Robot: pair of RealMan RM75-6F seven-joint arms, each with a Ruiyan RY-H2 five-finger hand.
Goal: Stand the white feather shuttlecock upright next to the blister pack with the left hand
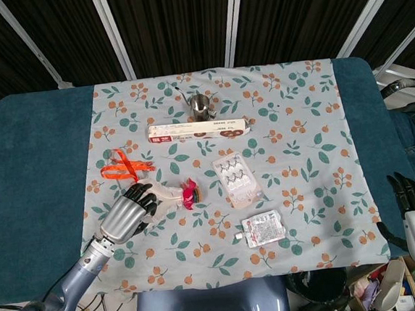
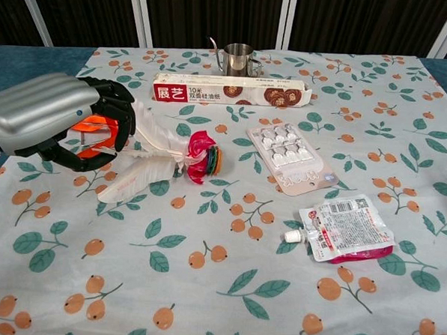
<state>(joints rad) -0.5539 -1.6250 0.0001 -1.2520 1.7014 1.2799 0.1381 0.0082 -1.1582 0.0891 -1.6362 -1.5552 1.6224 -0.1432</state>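
Note:
The white feather shuttlecock point(image 1: 173, 195) point(image 2: 160, 158) lies on its side on the floral cloth, its red and multicoloured base point(image 2: 203, 157) pointing right toward the blister pack point(image 1: 236, 180) point(image 2: 291, 156). My left hand point(image 1: 129, 213) point(image 2: 50, 117) is at the feather end, its dark fingers point(image 2: 118, 106) curled over the upper feathers and holding them; one lower feather sticks out free below the hand. A gap of cloth separates the shuttlecock's base from the blister pack. My right hand point(image 1: 413, 199) hangs off the table's right edge with fingers apart, holding nothing.
An orange ribbon point(image 1: 121, 168) point(image 2: 98, 135) lies just behind my left hand. A long box point(image 1: 198, 131) point(image 2: 231, 91) and a steel cup point(image 1: 202, 106) point(image 2: 237, 58) stand at the back. A spouted pouch point(image 1: 263, 229) point(image 2: 344, 228) lies in front of the blister pack.

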